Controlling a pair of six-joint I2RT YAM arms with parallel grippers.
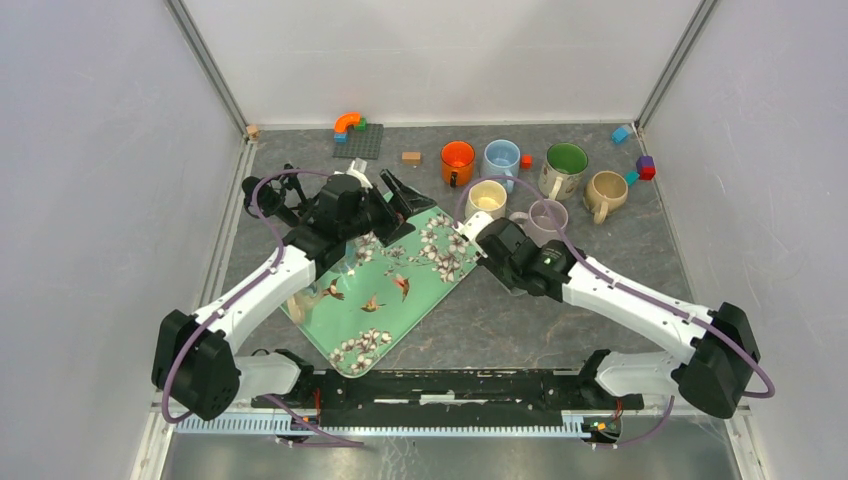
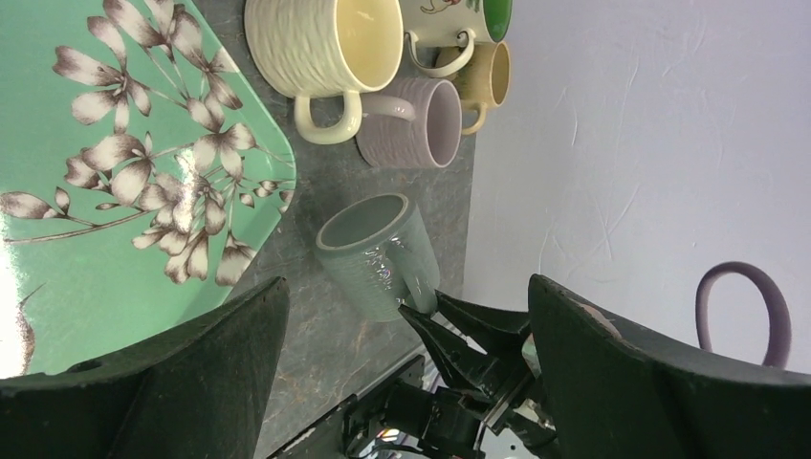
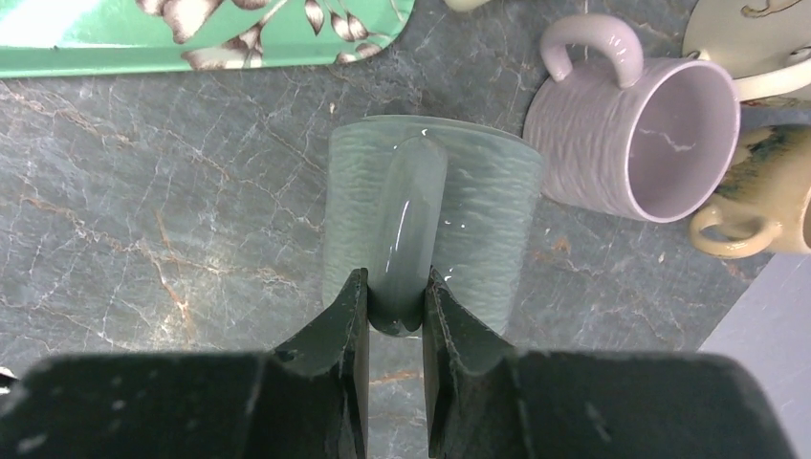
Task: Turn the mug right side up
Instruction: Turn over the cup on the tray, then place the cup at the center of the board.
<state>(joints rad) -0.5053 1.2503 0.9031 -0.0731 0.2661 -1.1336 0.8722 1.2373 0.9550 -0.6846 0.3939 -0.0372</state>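
A pale grey-green ribbed mug (image 3: 478,220) is on its side over the grey table, handle (image 3: 406,210) upward and mouth toward the tray. My right gripper (image 3: 397,277) is shut on that handle, one finger on each side. In the left wrist view the mug (image 2: 373,253) shows its open mouth, with the right gripper (image 2: 469,335) behind it. In the top view the right gripper (image 1: 490,240) hides the mug. My left gripper (image 1: 385,200) hovers over the tray's far corner, open and holding nothing; its fingers (image 2: 191,363) stand wide apart.
A green flowered tray (image 1: 380,300) lies left of centre. Close behind the held mug stand a lilac mug (image 3: 622,134) and a cream mug (image 2: 325,48). Orange (image 1: 457,160), blue (image 1: 501,158), green-lined (image 1: 564,168) and tan (image 1: 605,192) mugs line the back, with toy blocks (image 1: 357,135).
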